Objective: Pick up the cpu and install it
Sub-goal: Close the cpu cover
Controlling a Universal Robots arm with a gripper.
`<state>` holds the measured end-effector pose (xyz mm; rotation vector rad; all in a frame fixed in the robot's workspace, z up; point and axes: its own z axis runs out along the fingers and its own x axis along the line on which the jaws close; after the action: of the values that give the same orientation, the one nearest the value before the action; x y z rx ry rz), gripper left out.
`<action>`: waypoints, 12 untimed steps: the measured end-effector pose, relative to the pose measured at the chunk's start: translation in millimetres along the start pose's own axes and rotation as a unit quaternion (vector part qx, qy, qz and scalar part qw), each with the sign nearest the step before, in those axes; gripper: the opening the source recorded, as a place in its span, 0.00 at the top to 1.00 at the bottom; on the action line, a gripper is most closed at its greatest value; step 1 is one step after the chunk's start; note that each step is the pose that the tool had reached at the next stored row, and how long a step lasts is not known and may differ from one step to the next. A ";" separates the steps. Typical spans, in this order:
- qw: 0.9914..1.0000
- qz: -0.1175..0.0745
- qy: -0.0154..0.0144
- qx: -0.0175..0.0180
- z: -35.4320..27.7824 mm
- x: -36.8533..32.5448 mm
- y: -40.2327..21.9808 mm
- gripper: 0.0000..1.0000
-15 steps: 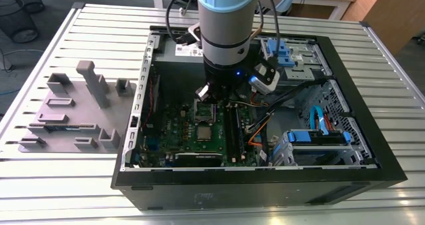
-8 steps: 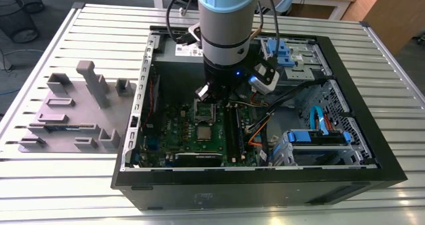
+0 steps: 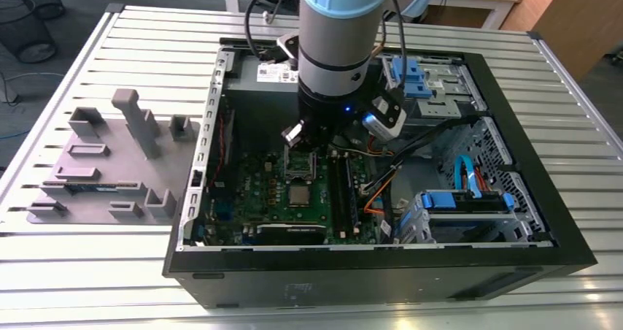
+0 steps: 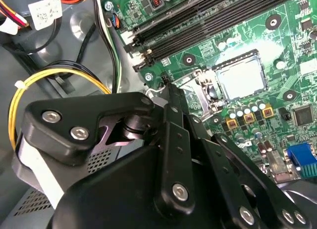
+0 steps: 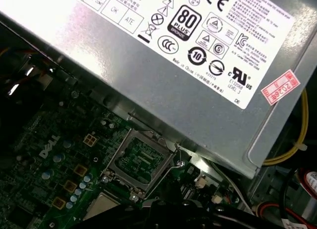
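The open computer case (image 3: 389, 271) lies on the counter (image 3: 117, 271). On the motherboard (image 3: 248, 191), towards its near edge, the cpu (image 3: 297, 193) lies flat in what appears to be its socket, with nothing touching it. Just beyond it the hinged frame (image 3: 297, 162) stands open. The gripper (image 3: 303, 140) hangs close above that frame. It is clenched shut, and no load is visible. Farthest back sits the power supply (image 5: 163, 90).

Risk, as judged: a descent here could strike the raised frame or jar the cpu askew. The orange cables (image 3: 375, 195) at the exterior view's right could snag the wrist.
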<state>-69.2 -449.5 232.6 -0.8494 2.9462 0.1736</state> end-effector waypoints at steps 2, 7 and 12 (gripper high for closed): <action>1.000 0.000 0.001 0.000 0.1 0.0 0.0 0.89; 1.000 0.000 0.001 -0.001 3.1 -3.8 1.6 0.89; 1.000 0.000 0.002 -0.001 7.3 -12.9 3.3 0.89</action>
<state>-59.8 -439.0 227.0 -0.8503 2.9514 0.1745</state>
